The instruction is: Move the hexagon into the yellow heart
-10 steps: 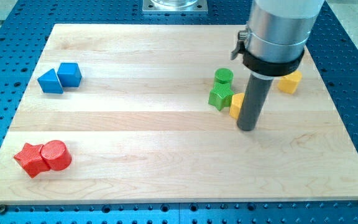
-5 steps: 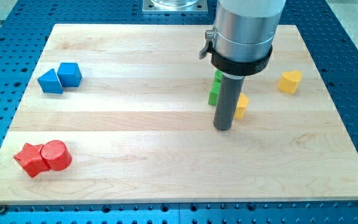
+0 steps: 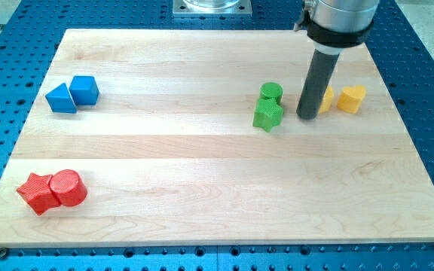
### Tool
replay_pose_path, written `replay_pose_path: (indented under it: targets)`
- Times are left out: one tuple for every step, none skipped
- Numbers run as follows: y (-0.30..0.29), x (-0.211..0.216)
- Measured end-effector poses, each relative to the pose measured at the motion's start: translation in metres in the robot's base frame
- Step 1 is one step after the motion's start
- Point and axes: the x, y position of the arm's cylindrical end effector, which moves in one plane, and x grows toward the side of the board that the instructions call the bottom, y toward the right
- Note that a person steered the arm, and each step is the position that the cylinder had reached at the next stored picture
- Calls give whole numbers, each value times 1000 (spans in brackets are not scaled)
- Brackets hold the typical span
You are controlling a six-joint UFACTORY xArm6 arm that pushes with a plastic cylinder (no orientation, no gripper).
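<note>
The yellow hexagon (image 3: 328, 98) lies at the board's upper right, mostly hidden behind my rod. Only its right part shows. The yellow heart (image 3: 351, 98) sits just to its right, very close or touching; I cannot tell which. My tip (image 3: 307, 117) rests on the board at the hexagon's lower left edge, between it and the green blocks.
A green star (image 3: 267, 115) and a green cylinder (image 3: 271, 92) sit just left of my tip. A blue triangle (image 3: 61, 98) and a blue cube (image 3: 84, 89) lie at the upper left. A red star (image 3: 36, 193) and a red cylinder (image 3: 68, 187) lie at the lower left.
My tip swung left below the hexagon, then moved up and right. The yellow hexagon slid up and right, from beside the green star to beside the yellow heart.
</note>
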Motion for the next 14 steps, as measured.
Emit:
replay_pose_path:
  targets:
    - [1, -16]
    - [10, -16]
    - [54, -18]
    - [68, -19]
    - [64, -19]
    - [36, -19]
    - [-1, -22]
    - [-19, -51]
    - [24, -109]
    - [68, -113]
    - [74, -87]
    - [74, -79]
    - [76, -63]
    - [80, -60]
